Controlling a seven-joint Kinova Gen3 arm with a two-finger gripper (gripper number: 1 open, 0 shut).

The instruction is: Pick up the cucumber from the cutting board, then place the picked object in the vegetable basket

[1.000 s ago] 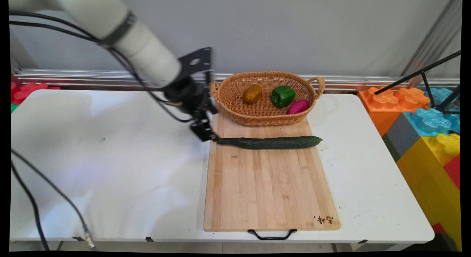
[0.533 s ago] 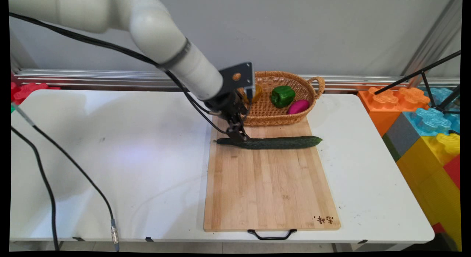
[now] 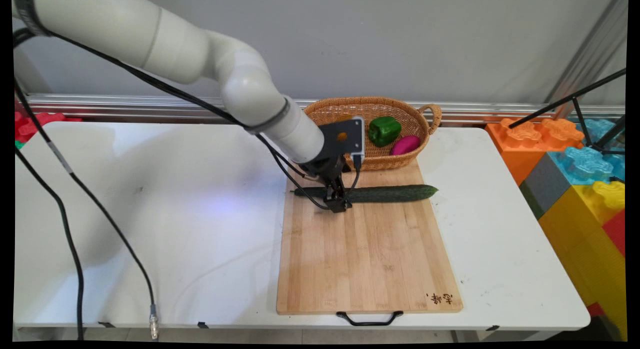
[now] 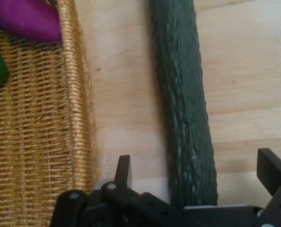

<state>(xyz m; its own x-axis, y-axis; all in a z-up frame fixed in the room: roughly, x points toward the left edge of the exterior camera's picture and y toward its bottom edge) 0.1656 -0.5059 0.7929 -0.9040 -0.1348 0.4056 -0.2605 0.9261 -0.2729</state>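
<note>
hand view: tool (image 4: 195, 175) straddles cucumber (image 4: 180, 94)

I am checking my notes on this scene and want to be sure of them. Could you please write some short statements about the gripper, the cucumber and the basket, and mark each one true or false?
1. The gripper is open, with one finger on each side of the cucumber. True.
2. The cucumber lies inside the basket. False: it lies on the wooden cutting board, in front of the basket.
3. A green pepper and a purple vegetable are in the basket. True.
4. The gripper is at the cucumber's right end in the main view. False: it is near the left end.
5. The cutting board has a black handle on its near edge. True.
</note>
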